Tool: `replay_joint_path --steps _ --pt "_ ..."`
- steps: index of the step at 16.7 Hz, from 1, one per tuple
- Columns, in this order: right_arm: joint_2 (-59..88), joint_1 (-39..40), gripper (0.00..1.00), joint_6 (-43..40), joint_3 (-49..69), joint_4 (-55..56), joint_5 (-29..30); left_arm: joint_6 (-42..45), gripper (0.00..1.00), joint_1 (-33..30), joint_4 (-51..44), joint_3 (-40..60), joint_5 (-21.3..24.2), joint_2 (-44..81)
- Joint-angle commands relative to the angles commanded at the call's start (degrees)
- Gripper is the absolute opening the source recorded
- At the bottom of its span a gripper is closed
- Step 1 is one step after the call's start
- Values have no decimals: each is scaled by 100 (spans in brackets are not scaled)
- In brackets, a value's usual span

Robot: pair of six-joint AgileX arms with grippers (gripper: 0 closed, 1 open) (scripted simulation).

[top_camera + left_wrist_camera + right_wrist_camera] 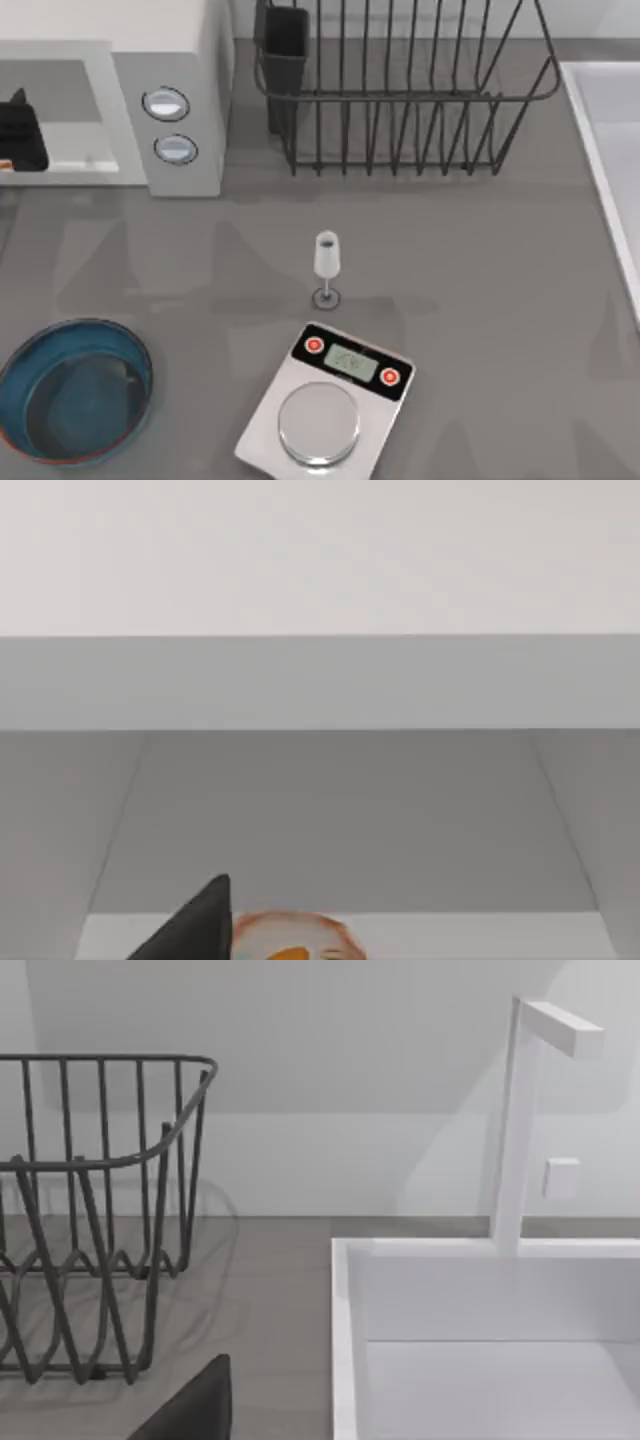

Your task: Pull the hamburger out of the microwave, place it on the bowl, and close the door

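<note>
The left gripper [20,135], grip state unclear, sits inside the microwave [170,60] beside the hamburger [290,938], probably soft and light, best pinched across its sides.

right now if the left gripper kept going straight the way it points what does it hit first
Most likely the hamburger, which lies just ahead of the left gripper's finger on the floor of the microwave cavity. Past it stands the cavity's back wall; depth is hard to judge.
</note>
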Motion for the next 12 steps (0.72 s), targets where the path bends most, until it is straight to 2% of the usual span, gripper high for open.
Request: replay_joint_path --steps 7,12 --pt "0 0 100 0 0 0 0 133 100 296 1724 1386 341 3645" --pt "0 0 100 0 0 0 0 191 100 423 2468 1983 488 5213"
